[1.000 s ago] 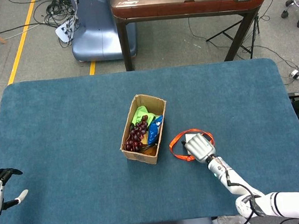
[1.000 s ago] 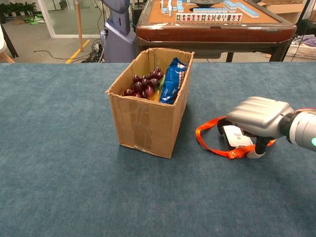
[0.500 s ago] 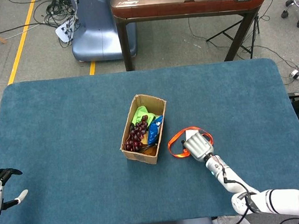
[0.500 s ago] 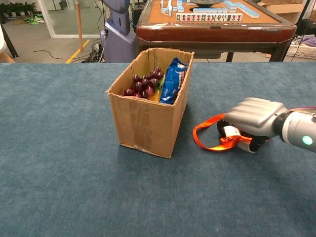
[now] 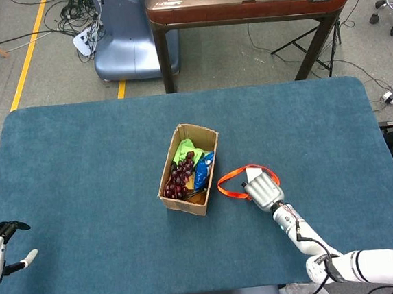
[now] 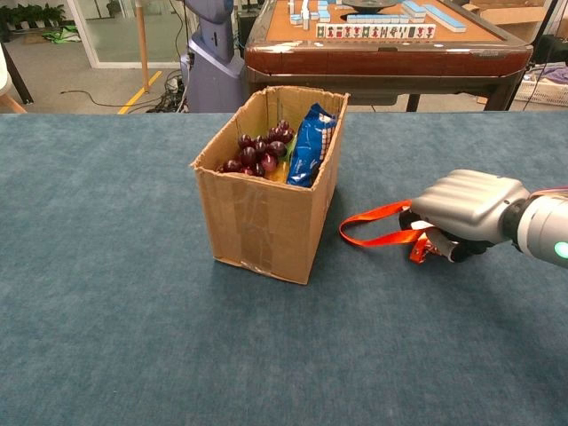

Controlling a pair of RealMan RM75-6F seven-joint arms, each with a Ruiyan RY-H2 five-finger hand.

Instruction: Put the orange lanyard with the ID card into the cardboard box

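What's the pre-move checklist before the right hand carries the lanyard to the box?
1. Grasp: right hand is closed over the lanyard at its clip end; strap loop still on the table. ok.
2. ID card in the grip: partly, a white edge shows at the fingers in both views. ok.
3. Loose strap: loop trails toward the box, its far end near the box wall; could catch on the rim. not ok.
4. Room in box: grapes and blue bag fill much of it; gaps beside them unclear. cannot tell.
5. Path: bare table between hand and box. ok.
6. Left hand parked at the table's edge, far from the box. ok.
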